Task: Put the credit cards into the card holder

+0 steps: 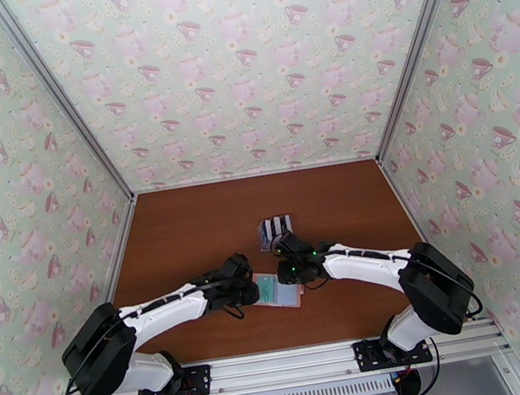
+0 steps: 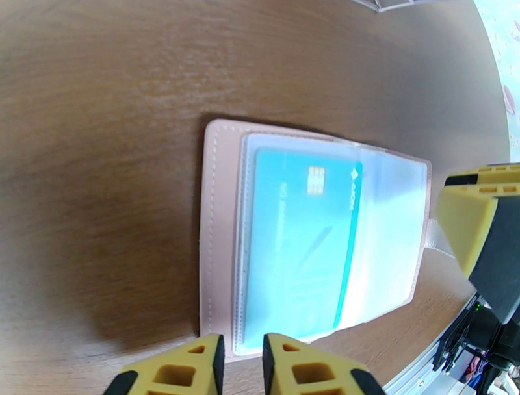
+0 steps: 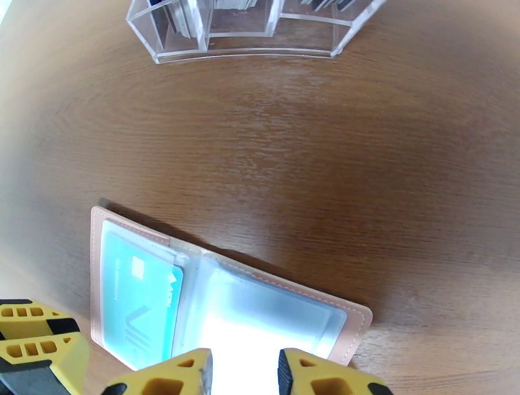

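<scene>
- A brown wood-grain table (image 1: 186, 229) stands inside a booth with teacup-patterned walls (image 1: 240, 64); both arms reach in from its near edge.
- The holder (image 2: 221, 227) lies open and flat on the table, near the middle of the near edge, with its clear sleeves facing up.
- A teal card (image 2: 299, 240) with a chip sits inside one sleeve on the holder's left half.
- The left gripper (image 2: 244, 344) is at the holder's left edge. Its jaws are parted by a narrow gap and it holds nothing.
- The right gripper (image 3: 246, 364) hangs over the holder's right half, jaws apart with only the bright sleeve showing between them. Whether it touches the holder cannot be told.
- The holder's tab (image 2: 437, 237) runs up to the right gripper's finger.
- Farther in, toward the table's middle, is a clear rack (image 3: 247, 29), apart from the holder, with dark and white cards (image 1: 276, 227) standing in its slots.
</scene>
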{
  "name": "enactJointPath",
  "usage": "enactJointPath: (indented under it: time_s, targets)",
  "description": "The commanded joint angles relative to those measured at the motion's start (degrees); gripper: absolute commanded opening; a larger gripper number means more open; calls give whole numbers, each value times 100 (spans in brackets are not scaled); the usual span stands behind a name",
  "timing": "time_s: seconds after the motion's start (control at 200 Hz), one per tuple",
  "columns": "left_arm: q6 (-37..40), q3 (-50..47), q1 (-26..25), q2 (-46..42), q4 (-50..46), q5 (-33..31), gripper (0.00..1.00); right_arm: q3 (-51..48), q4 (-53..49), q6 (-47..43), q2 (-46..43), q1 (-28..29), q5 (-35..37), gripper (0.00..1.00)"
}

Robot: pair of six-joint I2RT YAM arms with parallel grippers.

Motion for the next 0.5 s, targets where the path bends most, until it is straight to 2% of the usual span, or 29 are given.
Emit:
enactJointPath:
  time_s: [0.0, 0.496]
  targets:
    - [-112, -94, -32, 7, 163, 74, 25, -17, -48, -98, 34, -44, -39, 33]
    - [-236, -314, -59, 165, 418, 109, 25, -68, 52, -69, 173, -55, -74, 33]
